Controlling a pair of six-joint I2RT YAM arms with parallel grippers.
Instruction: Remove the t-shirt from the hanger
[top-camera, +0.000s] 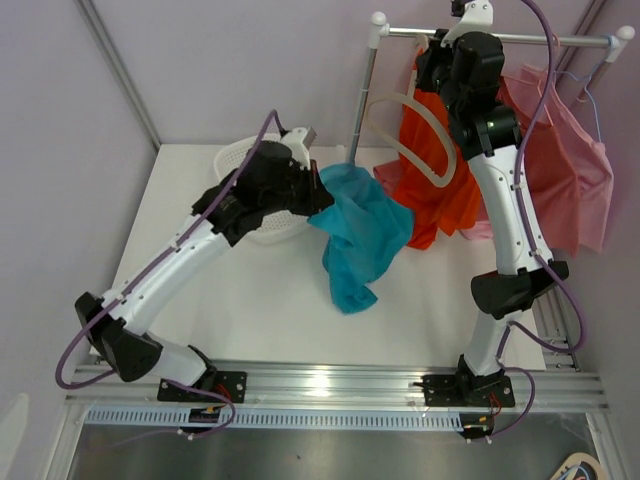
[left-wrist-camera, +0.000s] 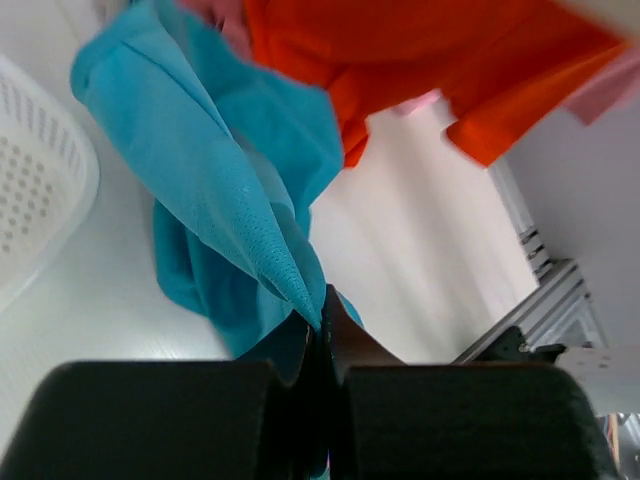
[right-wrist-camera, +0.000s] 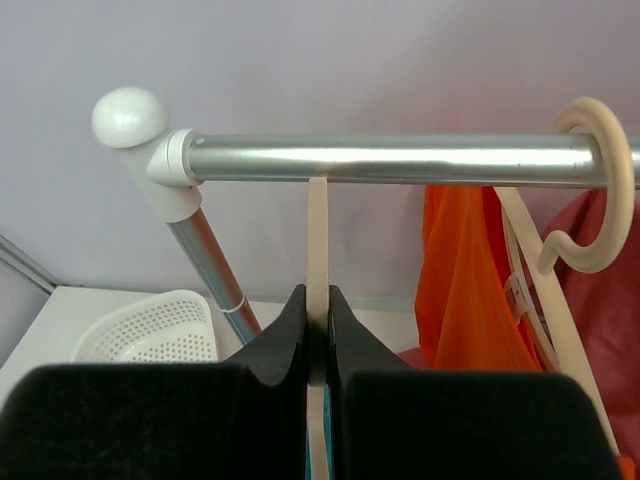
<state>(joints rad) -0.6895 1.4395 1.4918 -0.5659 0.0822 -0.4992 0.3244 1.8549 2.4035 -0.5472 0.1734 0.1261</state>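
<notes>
A teal t-shirt (top-camera: 360, 235) hangs bunched over the table, pulled left of the clothes rail (top-camera: 520, 38). My left gripper (top-camera: 322, 195) is shut on a fold of it, and the left wrist view shows the cloth (left-wrist-camera: 220, 190) pinched at the fingertips of the left gripper (left-wrist-camera: 322, 310). A cream hanger (top-camera: 425, 150) hangs from the rail. My right gripper (top-camera: 440, 50) is shut on its thin stem (right-wrist-camera: 318, 220) just under the rail (right-wrist-camera: 400, 160), as the right wrist view of this gripper (right-wrist-camera: 318, 300) shows. The shirt no longer touches the hanger.
An orange shirt (top-camera: 440, 205) and a pink garment (top-camera: 570, 170) hang on the same rail; the orange one is on a second cream hanger (right-wrist-camera: 600, 190). A white perforated basket (top-camera: 240, 160) stands at the back left. The rail's upright pole (top-camera: 362, 110) stands behind the teal shirt.
</notes>
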